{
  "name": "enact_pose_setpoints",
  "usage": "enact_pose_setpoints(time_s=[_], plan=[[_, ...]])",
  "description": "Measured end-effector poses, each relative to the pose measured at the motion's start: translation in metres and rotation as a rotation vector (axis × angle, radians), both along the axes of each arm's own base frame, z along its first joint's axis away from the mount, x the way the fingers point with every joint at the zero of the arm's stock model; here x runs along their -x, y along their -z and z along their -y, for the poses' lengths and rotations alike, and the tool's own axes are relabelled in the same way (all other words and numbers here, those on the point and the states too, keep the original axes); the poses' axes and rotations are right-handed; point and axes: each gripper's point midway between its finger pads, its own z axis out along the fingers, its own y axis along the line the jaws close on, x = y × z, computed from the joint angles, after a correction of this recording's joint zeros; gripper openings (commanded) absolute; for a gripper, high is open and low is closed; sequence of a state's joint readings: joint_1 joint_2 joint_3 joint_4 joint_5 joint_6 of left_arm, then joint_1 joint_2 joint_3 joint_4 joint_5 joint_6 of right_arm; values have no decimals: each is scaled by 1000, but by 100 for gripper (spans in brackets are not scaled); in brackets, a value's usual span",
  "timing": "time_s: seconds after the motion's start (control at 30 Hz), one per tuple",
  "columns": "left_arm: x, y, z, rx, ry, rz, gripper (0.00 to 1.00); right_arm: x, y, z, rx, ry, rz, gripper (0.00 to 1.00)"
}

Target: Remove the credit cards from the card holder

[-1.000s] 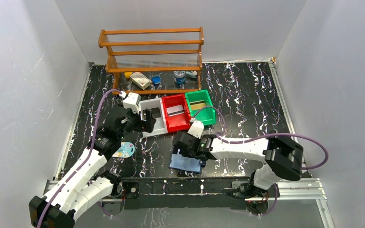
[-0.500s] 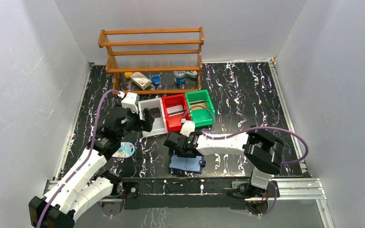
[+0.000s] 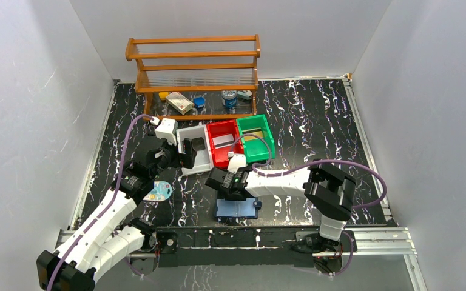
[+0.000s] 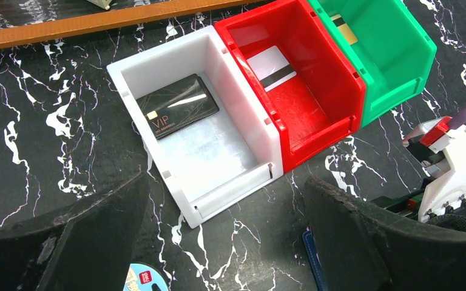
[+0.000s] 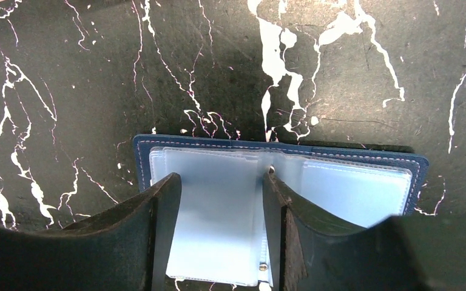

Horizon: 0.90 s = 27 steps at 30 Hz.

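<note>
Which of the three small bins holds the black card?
The white bin, the one at the left end of the row: the black VIP card lies flat in it. The red bin beside it holds a white card.

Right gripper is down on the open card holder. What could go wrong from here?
1. The right gripper straddles a clear sleeve where no card edge shows; closing may pinch only plastic.
2. Nothing pins the card holder, and the left gripper hangs open by the white bin, so a pull could lift or drag the whole holder.
</note>
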<state>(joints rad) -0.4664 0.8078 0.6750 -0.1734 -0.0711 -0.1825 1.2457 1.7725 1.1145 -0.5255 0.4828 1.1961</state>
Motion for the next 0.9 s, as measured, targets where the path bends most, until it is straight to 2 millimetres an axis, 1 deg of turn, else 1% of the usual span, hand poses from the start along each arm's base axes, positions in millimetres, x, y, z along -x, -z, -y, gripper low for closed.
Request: enact_pose_setpoints(time_s=[0.17, 0.37, 0.47, 0.53, 0.7, 0.8, 0.9], plan=[[1, 3, 0, -4, 1, -4, 98, -1, -1, -1, -1, -7, 4, 73], [1, 5, -1, -9, -2, -8, 98, 2, -1, -6, 12, -54, 11, 78], [0, 7, -7, -24, -28, -14, 98, 4, 0, -8, 40, -82, 14, 78], [0, 8, -12, -36, -56, -17, 98, 4, 2, -9, 68, -92, 18, 76], [-2, 13, -26, -68, -136, -26, 98, 4, 4, -10, 131, -99, 38, 66], [-2, 13, -31, -77, -159, -28, 98, 3, 3, -12, 132, -98, 44, 60], [-2, 14, -33, -83, -170, -30, 98, 4, 3, -14, 128, -98, 47, 57]])
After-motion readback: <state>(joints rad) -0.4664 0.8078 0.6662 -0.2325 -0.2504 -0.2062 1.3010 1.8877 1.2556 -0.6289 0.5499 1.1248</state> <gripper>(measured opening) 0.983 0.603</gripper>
